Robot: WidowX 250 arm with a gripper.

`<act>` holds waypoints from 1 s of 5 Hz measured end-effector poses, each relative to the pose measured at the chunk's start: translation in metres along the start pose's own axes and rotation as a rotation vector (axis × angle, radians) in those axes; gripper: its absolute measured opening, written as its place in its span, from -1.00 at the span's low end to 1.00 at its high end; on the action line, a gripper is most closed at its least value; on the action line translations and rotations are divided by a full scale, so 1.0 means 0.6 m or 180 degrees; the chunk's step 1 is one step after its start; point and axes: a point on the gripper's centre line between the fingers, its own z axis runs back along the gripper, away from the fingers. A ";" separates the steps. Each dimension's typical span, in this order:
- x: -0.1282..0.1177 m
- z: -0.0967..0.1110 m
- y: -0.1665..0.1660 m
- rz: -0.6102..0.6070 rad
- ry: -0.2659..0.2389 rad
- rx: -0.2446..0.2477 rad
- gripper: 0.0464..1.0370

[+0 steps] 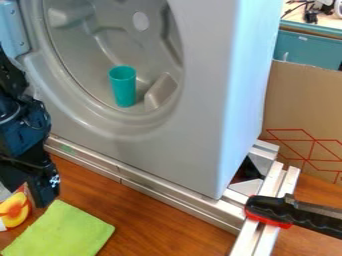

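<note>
Shows green cloth just below the pincer, yellow-red toy beside, teal cup farther off; cannot tell pincer open from closed.

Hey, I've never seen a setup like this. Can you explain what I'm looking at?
Sure. There is one picture, taken by a fixed camera looking down at a slant. The dark machine at the left edge is a robot arm. I can't tell whether it holds anything.

The big grey thing looks like the front of a washer, with a teal cup standing inside its round opening. Metal rails run along its base, and a black and red clamp sits across them at the right.

On the wooden table, near the arm, are a green cloth and a yellow and red thing. Behind stands some cardboard.
</note>
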 end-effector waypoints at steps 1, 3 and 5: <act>-0.003 -0.005 -0.002 0.0002 0.0030 -0.0016 0.93; -0.011 -0.073 -0.007 -0.0276 -0.0064 0.0026 0.93; -0.035 -0.125 -0.016 -0.0311 0.0380 -0.0038 0.93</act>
